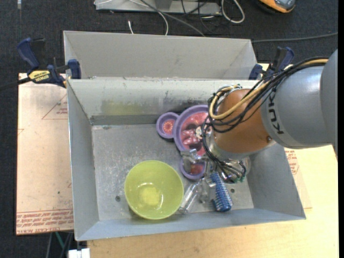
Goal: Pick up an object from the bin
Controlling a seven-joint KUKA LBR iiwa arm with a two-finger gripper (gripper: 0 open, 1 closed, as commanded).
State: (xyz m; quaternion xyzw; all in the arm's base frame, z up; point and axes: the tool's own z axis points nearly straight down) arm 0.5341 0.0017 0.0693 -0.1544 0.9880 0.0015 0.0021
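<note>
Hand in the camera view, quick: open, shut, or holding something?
Hand: cannot tell whether open or shut; it is down at the purple plate, right of the green bowl.

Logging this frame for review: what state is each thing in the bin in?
Gripper: low over the purple plate's lower round lobe.
Yellow-green bowl: upright, open side up.
Large purple plate: face up, partly under the gripper.
Small purple lobe: part of the plate, at its left edge.
Blue bristled roller: lying on its side.
</note>
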